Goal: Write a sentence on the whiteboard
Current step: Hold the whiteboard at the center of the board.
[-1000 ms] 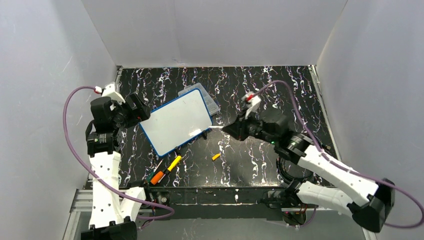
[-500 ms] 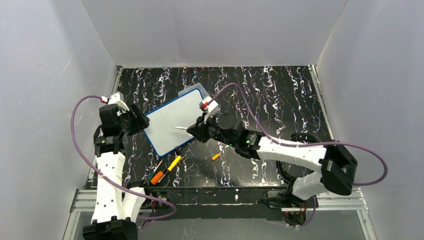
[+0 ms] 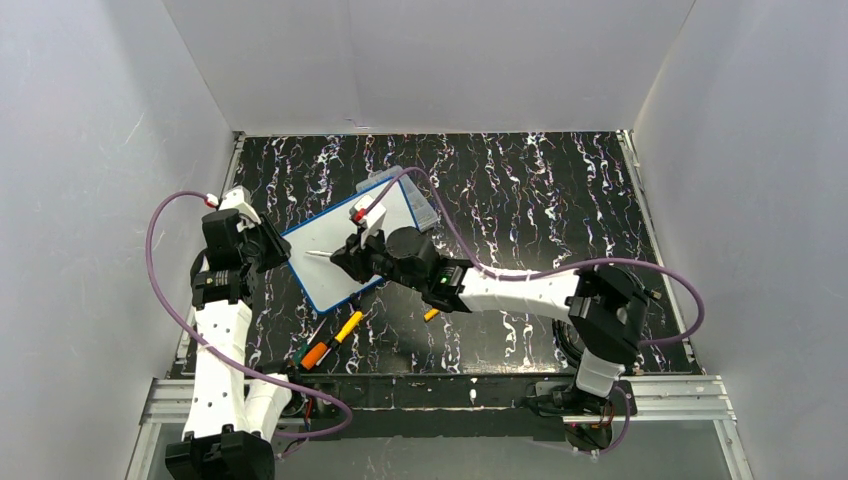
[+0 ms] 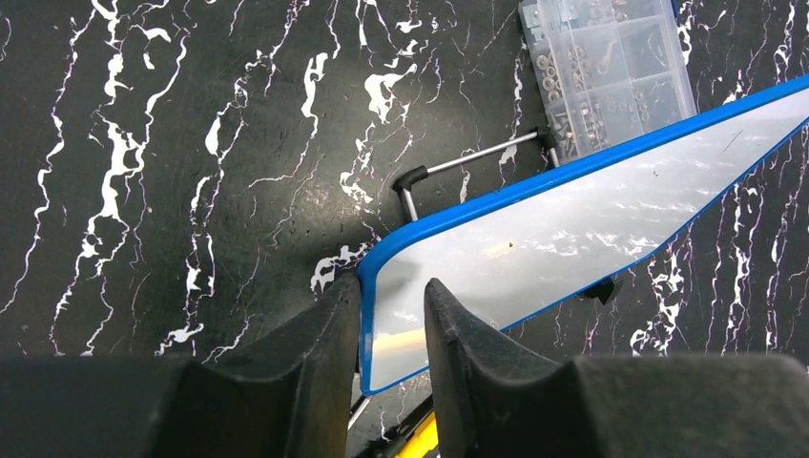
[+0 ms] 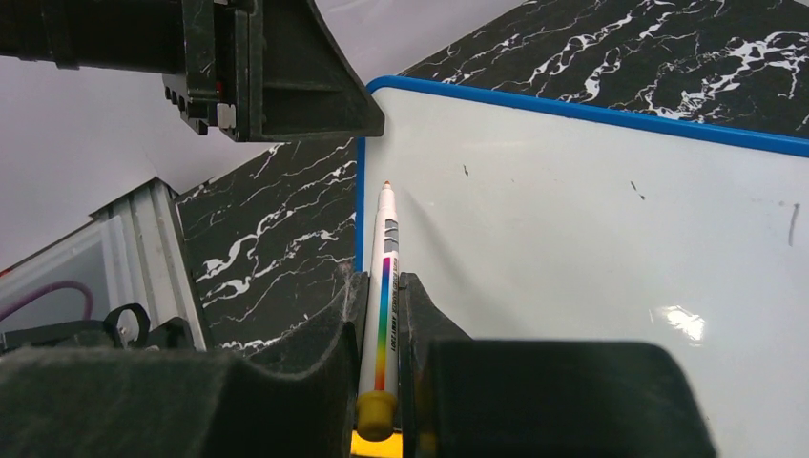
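Our right tool (image 3: 340, 261), clamped on one pen (image 5: 384, 272), has swung across to the whiteboard's (image 3: 318, 232) left end. Our left tool (image 4: 391, 298) has closed in round the left corner; we cannot tell if it pinches yet. No writing shows, so writing can start. We count one whiteboard, one clear box (image 4: 620, 67) behind it, and a few loose screwdrivers (image 3: 347, 326) and one orange cap (image 3: 432, 313) in front.

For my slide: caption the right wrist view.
Right fingers grip a white rainbow-striped marker, tip near a corner of the blue-rimmed whiteboard.
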